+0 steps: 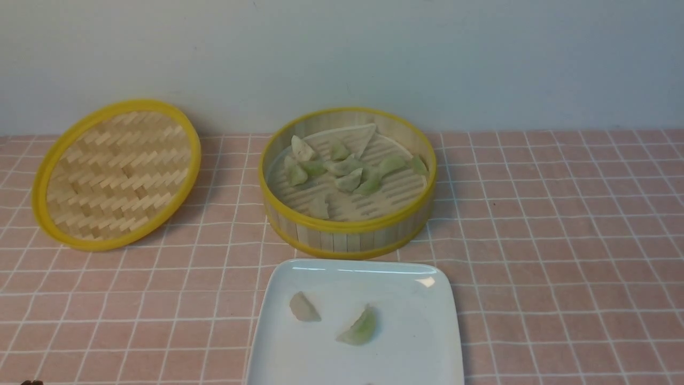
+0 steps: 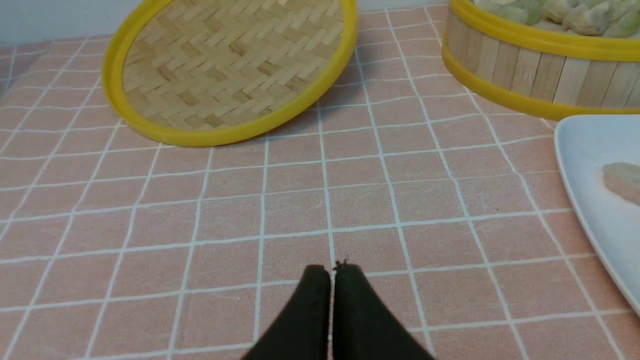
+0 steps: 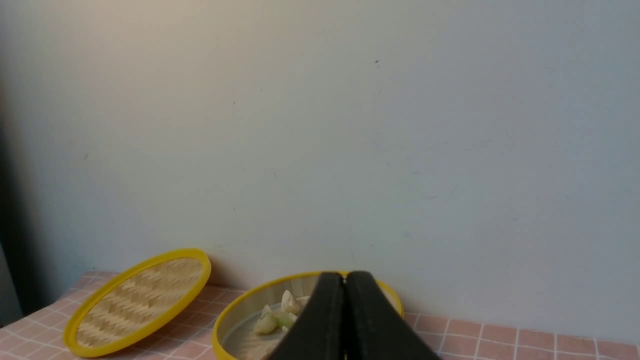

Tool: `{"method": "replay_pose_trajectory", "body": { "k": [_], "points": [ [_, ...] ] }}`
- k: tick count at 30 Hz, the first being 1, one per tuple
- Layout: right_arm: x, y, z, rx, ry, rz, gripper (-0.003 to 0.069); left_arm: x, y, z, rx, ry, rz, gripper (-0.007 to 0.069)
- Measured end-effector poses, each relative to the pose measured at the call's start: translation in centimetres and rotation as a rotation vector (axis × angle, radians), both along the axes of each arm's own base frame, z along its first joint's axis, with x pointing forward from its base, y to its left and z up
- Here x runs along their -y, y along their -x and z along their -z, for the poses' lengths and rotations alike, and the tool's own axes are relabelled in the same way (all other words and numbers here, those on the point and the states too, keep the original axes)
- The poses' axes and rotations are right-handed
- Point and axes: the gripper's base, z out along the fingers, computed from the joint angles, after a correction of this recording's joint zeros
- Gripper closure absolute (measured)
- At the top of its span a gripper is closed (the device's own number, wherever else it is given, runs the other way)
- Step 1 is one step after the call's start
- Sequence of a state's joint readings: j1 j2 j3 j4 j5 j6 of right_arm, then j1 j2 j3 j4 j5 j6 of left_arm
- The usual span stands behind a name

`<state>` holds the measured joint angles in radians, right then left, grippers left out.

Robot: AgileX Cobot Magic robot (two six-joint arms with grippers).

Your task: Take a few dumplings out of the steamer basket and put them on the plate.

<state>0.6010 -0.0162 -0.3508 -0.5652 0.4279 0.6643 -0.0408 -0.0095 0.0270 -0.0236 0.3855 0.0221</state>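
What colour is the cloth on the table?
Pink with a white grid of lines, the cloth shows best in the left wrist view.

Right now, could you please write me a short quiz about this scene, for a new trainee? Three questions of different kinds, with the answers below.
1. True or false: the woven lid sits on top of the steamer basket.
2. How many dumplings lie fully in view on the white square plate in the front view?
3. Multiple choice: the left gripper and the right gripper are A) both open, B) both shut and empty, C) each shut on a dumpling.

Key
1. False: the lid is off, leaning on the wall to the robot's left of the basket.
2. Two: a whitish dumpling and a green dumpling.
3. B.
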Motion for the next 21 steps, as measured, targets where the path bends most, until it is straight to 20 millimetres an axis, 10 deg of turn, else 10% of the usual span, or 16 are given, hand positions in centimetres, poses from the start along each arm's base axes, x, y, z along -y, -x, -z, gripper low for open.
{"method": "replay_pose_trajectory", "body": {
  "k": [21],
  "points": [
    [-1.8,0.3,0.9,0.047,0.033,-0.157,0.0673,0.0,0.0,0.0,0.0,0.0,0.0,0.0631]
  ]
}}
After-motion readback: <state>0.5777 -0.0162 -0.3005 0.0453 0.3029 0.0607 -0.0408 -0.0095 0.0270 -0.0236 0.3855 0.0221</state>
